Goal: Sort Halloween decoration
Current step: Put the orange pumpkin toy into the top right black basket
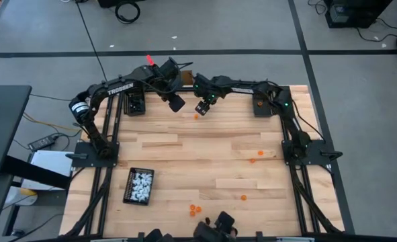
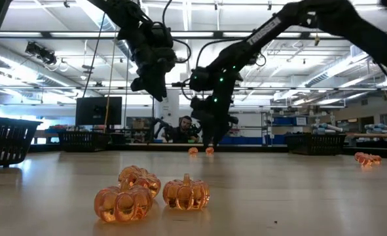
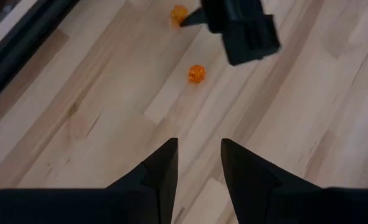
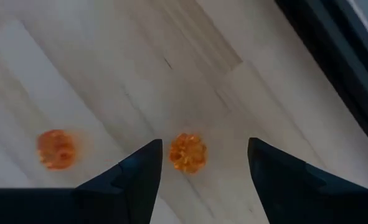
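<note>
Pumpkins, far edge: two orange pumpkins (image 4: pixel 187 152) and (image 4: pixel 56 149) lie on the bare table (image 1: pixel 205 161) near its far edge; in the high view only one orange dot shows clearly there (image 1: pixel 197 116).
Pumpkin under right gripper: the one at (image 3: pixel 196 74) sits between the right gripper's fingers, touching neither.
Pumpkins, near edge: a cluster of three (image 2: pixel 150 194) close to the low camera, seen from above as orange dots (image 1: pixel 195 210).
Pumpkins, right side: a few scattered singles (image 1: pixel 253 160), (image 1: pixel 260 153), (image 1: pixel 244 197).
White pieces: heaped in a black tray (image 1: pixel 138 185) at the near left of the table.
Far trays: one black tray (image 1: pixel 136 105) at the far left corner, another (image 1: pixel 262 103) at the far right; contents cannot be told.
Right gripper (image 4: pixel 199 163): low over the far-edge pumpkin, fingers part-way apart, holding nothing.
Left gripper (image 3: pixel 197 163): raised above the table beside the right gripper, fingers part-way apart with nothing between them.
Baskets: dark baskets (image 2: pixel 6 139) stand along the table's far side in the low view.
Background: a person (image 2: pixel 185 128) sits beyond the table.
</note>
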`<state>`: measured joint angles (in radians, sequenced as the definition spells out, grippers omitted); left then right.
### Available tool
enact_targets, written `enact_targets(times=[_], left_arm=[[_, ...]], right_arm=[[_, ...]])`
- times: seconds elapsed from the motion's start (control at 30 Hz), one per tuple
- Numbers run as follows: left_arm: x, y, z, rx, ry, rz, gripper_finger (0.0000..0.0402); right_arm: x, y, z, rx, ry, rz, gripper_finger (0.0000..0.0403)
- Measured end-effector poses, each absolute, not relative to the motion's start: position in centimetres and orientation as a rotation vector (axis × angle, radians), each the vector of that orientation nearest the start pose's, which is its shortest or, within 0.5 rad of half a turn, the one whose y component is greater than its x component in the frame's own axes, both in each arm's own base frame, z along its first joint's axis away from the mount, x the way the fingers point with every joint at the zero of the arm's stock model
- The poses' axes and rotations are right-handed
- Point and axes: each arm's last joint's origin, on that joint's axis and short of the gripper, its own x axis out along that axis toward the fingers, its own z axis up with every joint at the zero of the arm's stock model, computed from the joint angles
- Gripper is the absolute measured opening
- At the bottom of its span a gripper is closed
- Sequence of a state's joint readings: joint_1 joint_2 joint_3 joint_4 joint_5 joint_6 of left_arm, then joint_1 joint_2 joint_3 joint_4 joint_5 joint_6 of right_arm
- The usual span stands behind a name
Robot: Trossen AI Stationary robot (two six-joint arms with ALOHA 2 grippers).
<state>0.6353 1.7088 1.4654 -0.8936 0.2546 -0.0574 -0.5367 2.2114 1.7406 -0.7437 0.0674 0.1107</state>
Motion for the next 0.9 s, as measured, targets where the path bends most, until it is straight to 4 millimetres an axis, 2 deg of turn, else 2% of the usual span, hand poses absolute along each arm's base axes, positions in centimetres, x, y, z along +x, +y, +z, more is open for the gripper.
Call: enact_targets(times=[0.23, 0.33, 0.47, 0.7, 0.9], left_arm=[[28.5, 20.1, 27.7, -0.544, 1.024, 0.369, 0.013], [28.5, 20.1, 27.7, -0.543, 1.022, 0.369, 0.013], [28.6, 20.2, 27.8, -0.526, 1.013, 0.363, 0.013], [28.8, 20.5, 27.9, -0.507, 0.982, 0.364, 0.013], [28.8, 20.5, 28.0, -0.504, 0.977, 0.365, 0.0131]], right_arm=[[39.9, -24.1, 15.1, 0.379, 1.237, -0.542, 0.0237], [39.9, -24.1, 15.1, 0.394, 1.237, -0.534, 0.0229], [39.9, -24.0, 15.0, 0.398, 1.24, -0.528, 0.0193], [39.7, -24.3, 15.0, 0.414, 1.242, -0.514, 0.0105], [39.3, -24.2, 15.4, 0.424, 1.266, -0.513, 0.0087]])
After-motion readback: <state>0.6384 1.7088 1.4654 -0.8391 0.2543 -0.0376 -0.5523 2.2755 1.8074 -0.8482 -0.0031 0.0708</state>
